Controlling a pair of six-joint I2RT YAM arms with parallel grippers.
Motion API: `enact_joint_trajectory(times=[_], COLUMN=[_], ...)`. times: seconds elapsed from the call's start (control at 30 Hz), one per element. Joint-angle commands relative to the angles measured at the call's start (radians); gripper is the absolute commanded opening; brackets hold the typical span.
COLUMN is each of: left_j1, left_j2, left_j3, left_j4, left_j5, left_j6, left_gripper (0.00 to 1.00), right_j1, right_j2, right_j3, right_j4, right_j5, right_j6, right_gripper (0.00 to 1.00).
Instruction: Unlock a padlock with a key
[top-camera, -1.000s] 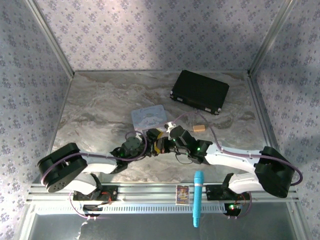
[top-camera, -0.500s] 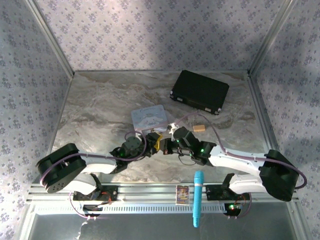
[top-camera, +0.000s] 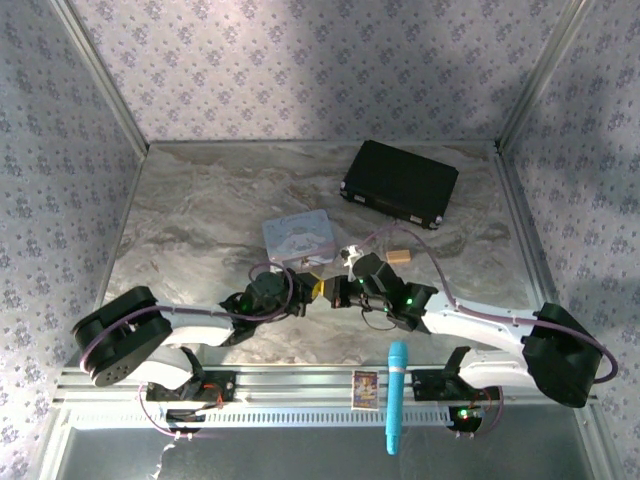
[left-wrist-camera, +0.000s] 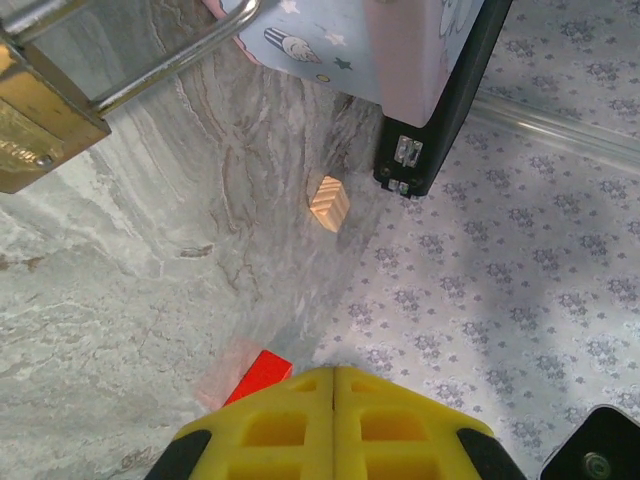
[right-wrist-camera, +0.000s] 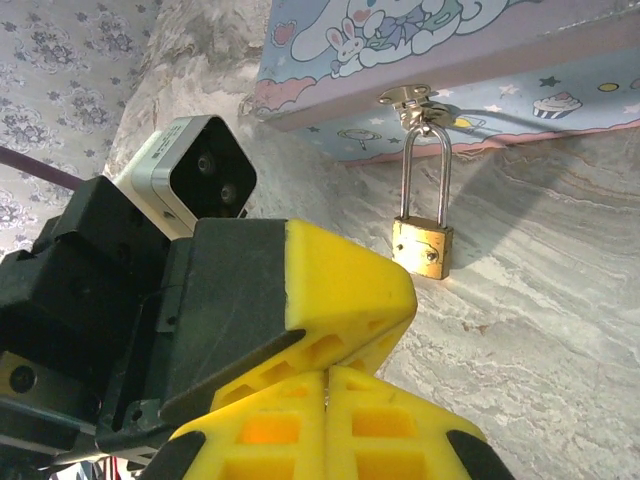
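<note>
The small brass padlock (right-wrist-camera: 422, 248) hangs by its thin silvery shackle from the hasp of the pale blue tin (right-wrist-camera: 400, 40), with its body resting on the marble. It also shows close up in the left wrist view, the padlock (left-wrist-camera: 40, 120) at the top left. My right gripper (right-wrist-camera: 326, 372) is shut, its yellow tips well above the padlock. My left gripper (left-wrist-camera: 333, 372) is shut too, and its fingers (right-wrist-camera: 350, 275) lie across the right gripper's tips. From above, the left gripper (top-camera: 311, 289) and right gripper (top-camera: 334, 290) meet tip to tip in front of the tin (top-camera: 298, 236). The key is hidden.
A black case (top-camera: 400, 183) lies at the back right. A tan block (top-camera: 399, 257) sits right of the tin, and a red block (left-wrist-camera: 258, 373) lies by my left fingers. A turquoise stick (top-camera: 396, 395) rests on the front rail. Patterned walls enclose the table.
The right arm has drawn back to the right, so the two grippers now overlap less. The left arm has barely moved.
</note>
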Motion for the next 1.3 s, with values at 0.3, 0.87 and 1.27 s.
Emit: enact_joint_trajectory(times=[0.3,0.87,1.27], left_j1=[0.064,0.083,0.083], left_j2=[-0.124,-0.296,-0.283], left_j3=[0.086,0.114,0.091], left_j4=[-0.123,-0.084,-0.060], left_j5=[0.044,0.088,0.078], left_j6=[0.399,0.610,0.590], left_gripper=[0.00,0.00,0.00], right_j1=[-0.152,-0.185,-0.173], right_j2=[-0.104,0.016,0.037], right_j3=[-0.089,-0.068,-0.083], right_j4=[0.193,0.546,0.604], right_j5=[-0.216,-0.481,-0.492], right_j6=[0.070,0.188,0.203], right_gripper=[0.79,0.41,0.10])
